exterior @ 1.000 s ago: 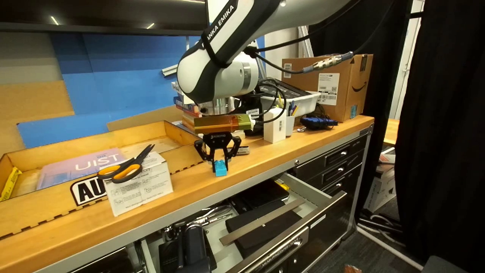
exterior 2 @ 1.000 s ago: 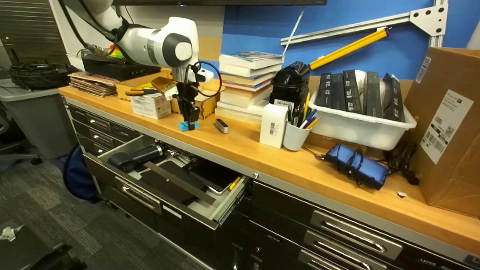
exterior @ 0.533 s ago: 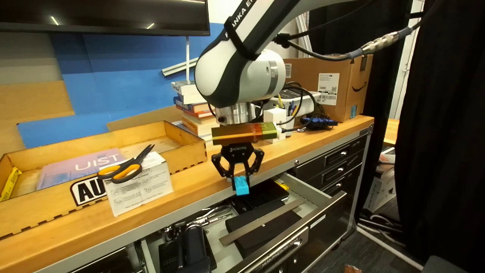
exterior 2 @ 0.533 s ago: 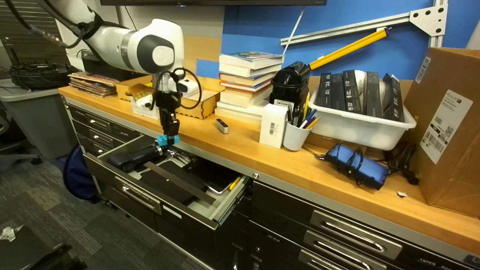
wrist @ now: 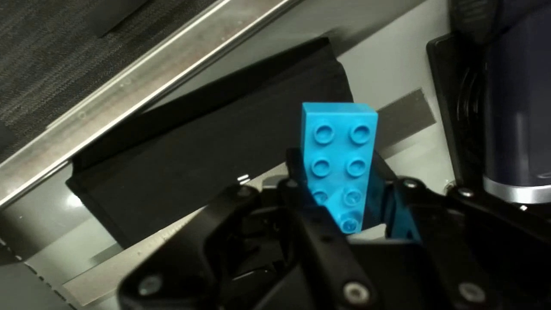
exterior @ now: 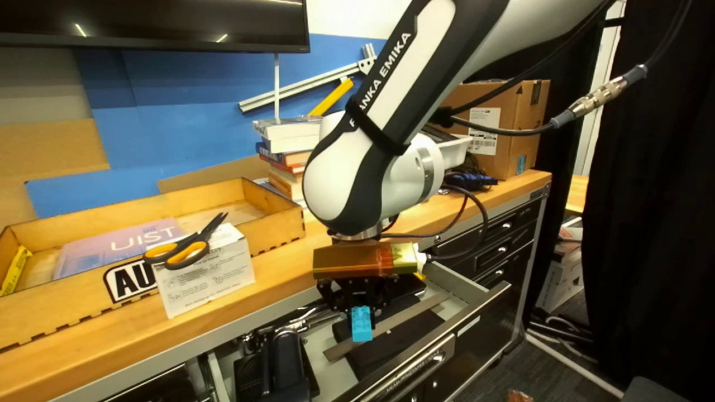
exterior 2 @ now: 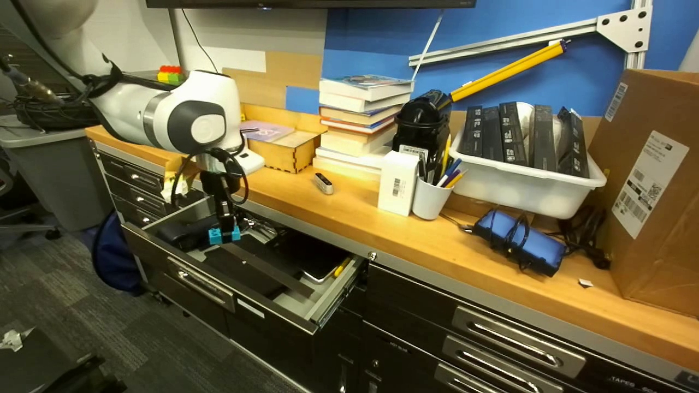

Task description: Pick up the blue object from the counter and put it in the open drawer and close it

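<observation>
Step in hand, as I judge it: the placing, with the pick complete and the release not yet made. I find the fingers (wrist: 312, 215) clamped on the blue block (wrist: 340, 150), one along each long side, with one end of it projecting beyond them and its studs showing in the wrist view. Both exterior views put the block off the bench (exterior 2: 355, 210) and over the drawer (exterior 2: 281, 326), which stands open. Whether it is below the drawer's rim, or touching anything beneath, I cannot establish from my station.

Contents noted under or near the block: a dark case (wrist: 206, 146), a metal strip (exterior 2: 262, 266) crossing over it, and a dark tool (wrist: 521, 107) to one side.

Next move, in my assessment: lower the block gently, preferably onto the flat of the case and not the strip's edge, where it could tip; then part the fingers and raise them straight up, free of the drawer's walls. Closing remains outstanding. For that I would bring the fingers round outside the drawer's front and push it evenly home beneath the bench, after checking that nothing stands proud enough to catch on the way in.
</observation>
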Robot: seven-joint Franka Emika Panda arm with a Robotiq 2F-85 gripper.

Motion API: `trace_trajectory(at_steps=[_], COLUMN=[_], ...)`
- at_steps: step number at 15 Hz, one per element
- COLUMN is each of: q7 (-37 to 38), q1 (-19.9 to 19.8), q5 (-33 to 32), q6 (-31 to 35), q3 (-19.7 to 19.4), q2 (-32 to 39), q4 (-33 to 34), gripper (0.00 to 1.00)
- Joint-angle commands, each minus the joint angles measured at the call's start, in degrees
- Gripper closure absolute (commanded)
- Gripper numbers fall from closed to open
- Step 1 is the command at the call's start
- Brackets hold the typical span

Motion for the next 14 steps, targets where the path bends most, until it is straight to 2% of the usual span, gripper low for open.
trace_trajectory(at_steps=[1, 5, 8, 11, 14], q7=[1.4, -1.8, -3.8, -4.3, -6.2], q1=[0.6, -0.3, -1.0, -1.4, -2.0], q5=[1.1, 3.5, 6.6, 9.0, 10.7], q6=[0.5, -5.8, -9.0, -9.0, -10.6], q3=[0.7, 1.8, 2.1, 1.9, 2.0], q2=[-1.0, -4.0, -6.9, -10.4, -10.8], q4=[-1.5, -5.3, -8.5, -11.4, -12.0], gripper=[0.34, 0.02, 0.0, 0.0, 0.0])
